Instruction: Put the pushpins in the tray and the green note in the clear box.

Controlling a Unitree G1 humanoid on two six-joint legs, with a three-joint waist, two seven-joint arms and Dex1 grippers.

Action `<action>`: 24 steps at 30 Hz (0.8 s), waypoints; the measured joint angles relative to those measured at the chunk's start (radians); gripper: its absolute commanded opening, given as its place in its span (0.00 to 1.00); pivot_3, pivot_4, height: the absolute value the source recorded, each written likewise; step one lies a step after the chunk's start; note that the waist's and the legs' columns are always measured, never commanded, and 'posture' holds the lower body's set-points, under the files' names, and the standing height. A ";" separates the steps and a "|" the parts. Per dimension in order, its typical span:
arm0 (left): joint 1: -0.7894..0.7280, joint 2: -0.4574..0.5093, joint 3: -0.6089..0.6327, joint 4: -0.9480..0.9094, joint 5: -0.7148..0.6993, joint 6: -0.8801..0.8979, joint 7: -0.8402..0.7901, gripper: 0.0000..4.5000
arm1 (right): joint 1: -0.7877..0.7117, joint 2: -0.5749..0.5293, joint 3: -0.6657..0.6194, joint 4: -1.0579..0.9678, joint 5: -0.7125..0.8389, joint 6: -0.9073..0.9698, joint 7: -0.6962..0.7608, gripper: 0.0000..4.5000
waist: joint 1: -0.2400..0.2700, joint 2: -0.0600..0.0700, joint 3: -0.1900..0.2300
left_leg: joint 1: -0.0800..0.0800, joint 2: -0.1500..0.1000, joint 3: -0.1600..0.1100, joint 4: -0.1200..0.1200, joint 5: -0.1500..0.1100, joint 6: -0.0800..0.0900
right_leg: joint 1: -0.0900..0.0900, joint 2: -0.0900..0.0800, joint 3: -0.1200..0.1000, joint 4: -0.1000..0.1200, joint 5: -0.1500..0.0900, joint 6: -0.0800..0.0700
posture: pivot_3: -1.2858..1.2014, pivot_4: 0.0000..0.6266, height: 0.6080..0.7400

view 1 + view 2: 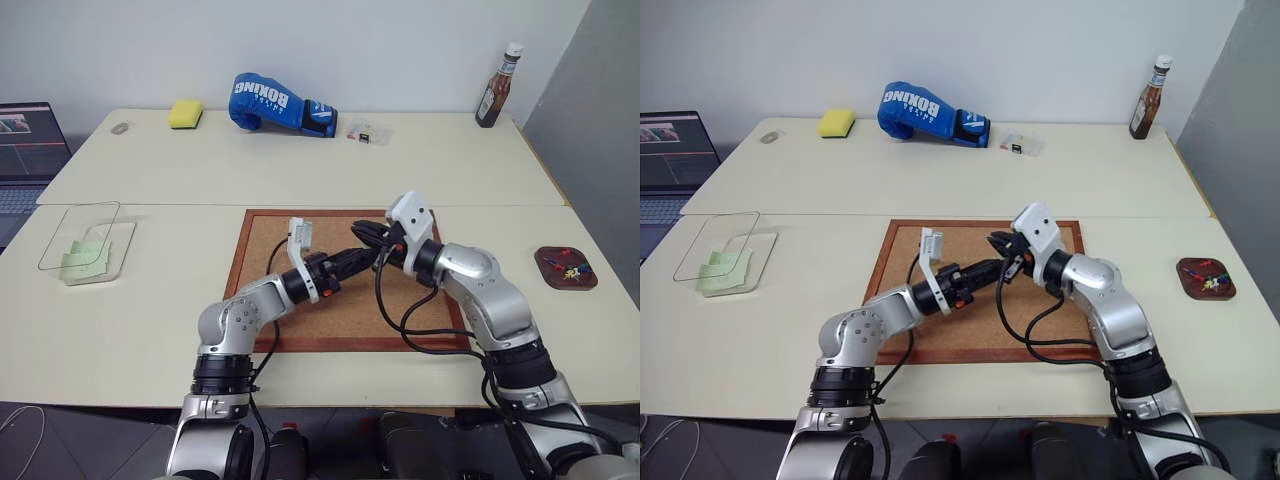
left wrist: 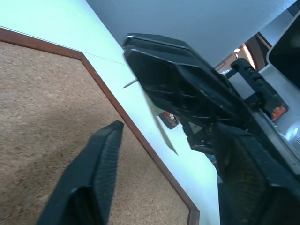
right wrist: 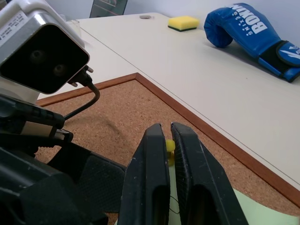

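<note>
Two hands meet above corkboard (image 1: pixel 300 285): right hand (image 3: pixel 169 140) pinching pushpin (image 3: pixel 170 146), left hand (image 2: pixel 164 136) parted.

Green note (image 3: pixel 262 208): cut off by the frame edge in the right wrist view, partly hidden behind the right gripper (image 3: pixel 168 136). Yellow object (image 3: pixel 170 146) between its fingertips: largely concealed, identity undetermined. Pushpins (image 1: pixel 570 268) in tray (image 1: pixel 548 260): too small to count.

Bright, even indoor light, soft shadows; the close wrist views blur the near fingers (image 2: pixel 91 178).
</note>
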 measured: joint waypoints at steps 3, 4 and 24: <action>0.000 0.000 -0.007 0.000 -0.004 0.000 -0.009 0.40 | 0.003 0.000 -0.003 -0.004 0.000 0.010 -0.001 0.00 | 0.000 0.000 0.000 | 0.000 0.000 0.000 0.000 0.000 0.000 | 0.000 0.000 0.000 0.000 0.000 0.000 | 0.52 0.24 1.00; 0.000 0.000 -0.008 0.000 -0.005 0.000 -0.010 0.36 | 0.004 0.000 -0.003 -0.004 0.000 0.012 -0.002 0.00 | 0.000 0.000 0.000 | 0.000 0.000 0.000 0.000 0.000 0.000 | 0.000 0.000 0.000 0.000 0.000 0.000 | 0.52 0.24 1.00; 0.005 0.020 -0.028 0.018 0.010 -0.007 0.014 0.01 | 0.004 0.030 0.014 -0.141 0.058 0.074 0.000 0.00 | -0.001 0.000 0.000 | 0.000 0.000 0.000 0.000 0.000 0.000 | 0.000 0.000 0.000 0.000 0.000 0.000 | 0.52 0.24 1.00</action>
